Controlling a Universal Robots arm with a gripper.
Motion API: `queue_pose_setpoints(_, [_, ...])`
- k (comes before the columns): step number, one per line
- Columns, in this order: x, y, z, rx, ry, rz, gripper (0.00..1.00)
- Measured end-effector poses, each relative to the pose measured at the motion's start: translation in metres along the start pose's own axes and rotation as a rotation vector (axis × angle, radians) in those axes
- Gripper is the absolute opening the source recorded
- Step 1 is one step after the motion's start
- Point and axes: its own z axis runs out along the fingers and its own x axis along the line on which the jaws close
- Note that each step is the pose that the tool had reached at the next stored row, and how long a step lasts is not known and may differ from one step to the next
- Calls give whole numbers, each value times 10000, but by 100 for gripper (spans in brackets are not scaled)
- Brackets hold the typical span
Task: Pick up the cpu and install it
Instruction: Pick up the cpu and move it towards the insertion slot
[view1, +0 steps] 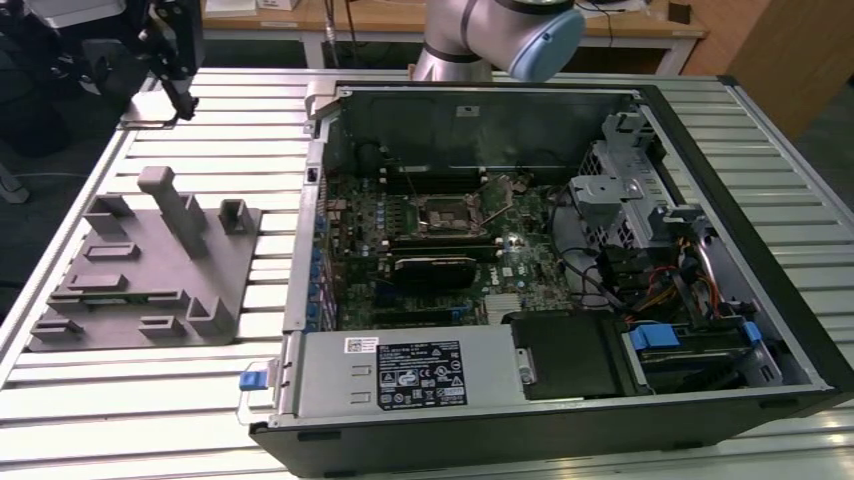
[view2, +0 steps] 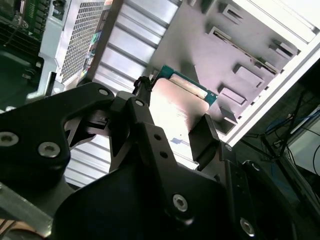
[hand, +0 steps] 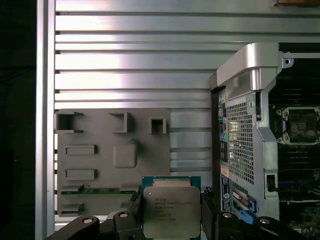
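The hand (hand: 170, 216) is gripping the cpu (hand: 171, 212) between 2 black fingers (hand: 210, 216), clamped on 2 opposite edges of the chip, with only a chip-wide gap between them. In the first wrist view the cpu is showing its pale silvery metal top with a thin green rim. In the second wrist view the hand (view2: 172, 117) is holding the cpu (view2: 176, 107) clear of everything, with 1 finger (view2: 203, 136) pressing on each of 2 opposite sides.

Past the cpu, the grey plastic tray (hand: 100, 135) with raised blocks and slots is lying on the slatted metal surface (hand: 130, 50). A thin green board (hand: 100, 189) is sitting in 1 of the tray's slots near the cpu. The open computer case (hand: 245, 100) is lying just beside the tray on the same surface, and the square cpu socket (hand: 301, 125) is showing inside it, well apart from the cpu.

In the exterior view the tray (view1: 134, 290) is sitting at that view's left, with several upright posts sticking up. The computer case (view1: 747, 200) is lying on its side with the panel off, taking up the middle and right. The motherboard (view1: 521, 255) is lying flat inside, with the cpu socket (view1: 445, 210) near its middle. The power supply (view1: 400, 375) is sitting along the near edge of the case. The robot arm (view1: 501, 35) is reaching in at the top edge, behind the case.
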Motion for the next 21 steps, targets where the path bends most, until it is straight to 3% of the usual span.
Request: queue_pose_setpoints(21, [-644,19,25,1,0,0,55])
